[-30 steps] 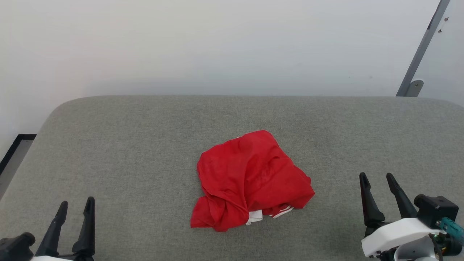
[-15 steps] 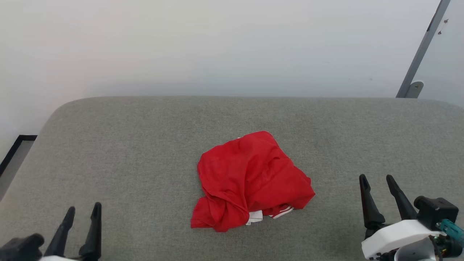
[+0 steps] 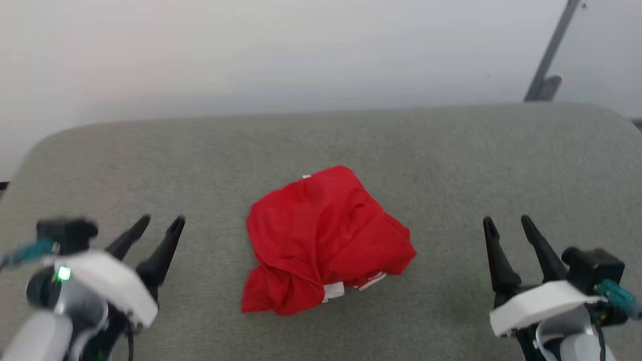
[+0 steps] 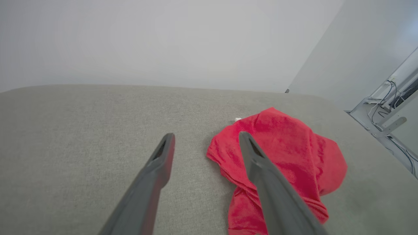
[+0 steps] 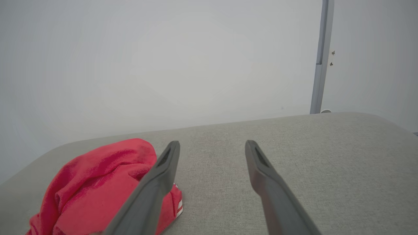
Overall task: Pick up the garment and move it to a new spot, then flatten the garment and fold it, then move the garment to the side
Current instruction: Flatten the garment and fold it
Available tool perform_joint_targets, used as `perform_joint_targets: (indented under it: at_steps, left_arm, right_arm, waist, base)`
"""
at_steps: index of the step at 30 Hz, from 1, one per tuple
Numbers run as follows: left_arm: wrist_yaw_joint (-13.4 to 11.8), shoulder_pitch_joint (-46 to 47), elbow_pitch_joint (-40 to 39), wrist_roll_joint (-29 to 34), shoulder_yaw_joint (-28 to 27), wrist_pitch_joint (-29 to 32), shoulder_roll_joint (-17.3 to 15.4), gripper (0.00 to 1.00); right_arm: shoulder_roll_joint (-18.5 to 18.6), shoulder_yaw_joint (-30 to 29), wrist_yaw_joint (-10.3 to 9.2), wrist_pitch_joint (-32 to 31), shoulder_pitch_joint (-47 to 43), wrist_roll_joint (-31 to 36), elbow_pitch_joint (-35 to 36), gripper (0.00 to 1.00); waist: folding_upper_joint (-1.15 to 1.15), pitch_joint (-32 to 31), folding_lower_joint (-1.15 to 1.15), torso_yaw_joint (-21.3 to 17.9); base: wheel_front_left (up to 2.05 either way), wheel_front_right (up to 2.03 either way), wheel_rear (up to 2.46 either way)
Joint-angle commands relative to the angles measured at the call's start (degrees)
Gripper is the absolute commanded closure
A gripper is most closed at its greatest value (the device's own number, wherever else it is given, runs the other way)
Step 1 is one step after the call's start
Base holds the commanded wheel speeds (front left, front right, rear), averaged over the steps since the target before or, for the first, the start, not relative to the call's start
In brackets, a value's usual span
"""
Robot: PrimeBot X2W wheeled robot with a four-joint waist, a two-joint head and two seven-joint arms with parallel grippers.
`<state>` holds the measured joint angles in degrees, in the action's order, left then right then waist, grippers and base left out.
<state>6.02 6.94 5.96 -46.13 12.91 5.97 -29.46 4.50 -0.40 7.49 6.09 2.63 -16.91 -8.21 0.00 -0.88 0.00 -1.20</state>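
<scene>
You have the garment [image 3: 326, 240] lying crumpled in a red heap at the middle of the grey padded surface [image 3: 451, 145], with a scrap of white fabric and striped trim peeking out at its 6 o'clock edge. Your left gripper [image 3: 163, 219] sits at the heap's 9 o'clock and your right gripper [image 3: 505, 219] at its 3 o'clock. Both have their fingers spread wide, hold nothing and are clear of the cloth.

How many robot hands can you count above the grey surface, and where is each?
2. The left hand is at the lower left of the head view, the right hand at the lower right, both open, either side of the red shirt. None seems hidden.
</scene>
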Motion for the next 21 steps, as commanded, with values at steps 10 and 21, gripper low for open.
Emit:
perform_joint_targets:
  at_steps: [10,21]
  left_arm:
    - [1.02,18.89,5.97,-1.71,8.06,18.26,-2.30,0.00]
    - [-2.63,26.73,18.33,-2.12,13.10,34.07,-1.91,0.00]
  right_arm:
    - [-0.02,1.55,0.00,2.68,6.76,-0.65,-1.29,0.00]
    - [-0.56,2.12,0.00,5.64,9.85,-1.50,-4.43,0.00]
  waist:
    - [0.00,9.65,0.00,-8.15]
    - [0.00,14.30,0.00,-12.72]
  base:
    - [0.00,0.00,0.00]
    - [0.00,0.00,0.00]
